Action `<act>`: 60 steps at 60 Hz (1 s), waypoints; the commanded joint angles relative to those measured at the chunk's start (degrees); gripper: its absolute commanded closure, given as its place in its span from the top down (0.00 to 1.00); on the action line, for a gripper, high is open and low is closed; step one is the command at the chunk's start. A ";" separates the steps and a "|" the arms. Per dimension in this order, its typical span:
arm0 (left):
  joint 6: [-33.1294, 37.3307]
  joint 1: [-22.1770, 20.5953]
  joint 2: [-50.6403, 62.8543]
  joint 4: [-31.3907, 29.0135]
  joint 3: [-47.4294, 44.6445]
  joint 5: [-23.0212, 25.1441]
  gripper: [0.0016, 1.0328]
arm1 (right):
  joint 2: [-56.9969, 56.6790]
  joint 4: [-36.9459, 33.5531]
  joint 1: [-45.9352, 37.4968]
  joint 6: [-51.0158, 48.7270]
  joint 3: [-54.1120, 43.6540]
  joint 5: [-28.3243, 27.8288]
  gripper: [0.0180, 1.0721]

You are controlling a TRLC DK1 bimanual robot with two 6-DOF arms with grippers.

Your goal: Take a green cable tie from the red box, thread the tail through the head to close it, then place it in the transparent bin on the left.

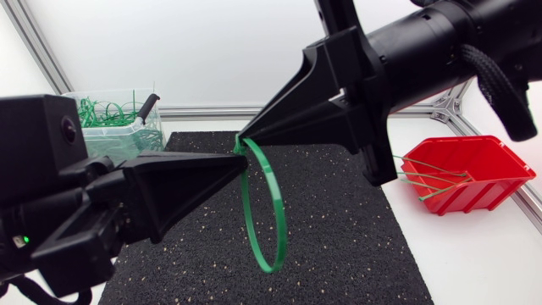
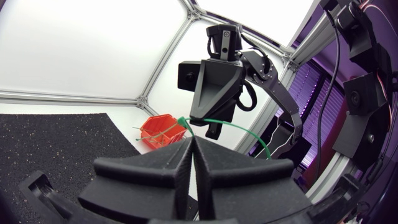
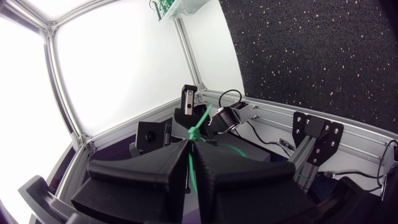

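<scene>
At far left the clear bin [image 1: 121,129] holds green ties. The left claw [image 1: 240,161] is pressed together on the top of the looped cable tie [image 1: 283,222]. The right claw [image 1: 243,139] pinches it too, above the black mat [image 1: 347,220]. The red box [image 1: 474,161] sits at right.

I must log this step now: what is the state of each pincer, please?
Left pincer: closed, holding the green cable tie at the loop's top.
Right pincer: closed, holding the same tie beside it.

green cable tie [image 1: 268,265]: closed loop, hanging upright | red box [image 1: 478,196]: ties inside | transparent bin [image 1: 127,140]: green ties inside
</scene>
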 commanded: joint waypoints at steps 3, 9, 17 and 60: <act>1.52 2.23 0.71 2.56 0.97 1.95 0.03 | -0.81 -2.10 0.36 -0.50 -0.19 1.50 0.31; 1.52 3.64 1.67 2.65 0.53 2.91 0.03 | -1.16 -2.89 0.27 -1.02 -0.01 1.77 0.33; 1.43 4.96 1.94 2.65 0.09 3.97 0.03 | -1.86 -3.15 -0.79 -1.81 -0.01 1.59 0.34; 1.78 4.34 1.06 4.50 -2.81 7.22 0.03 | 3.15 1.86 -6.06 -3.40 1.22 -0.70 0.34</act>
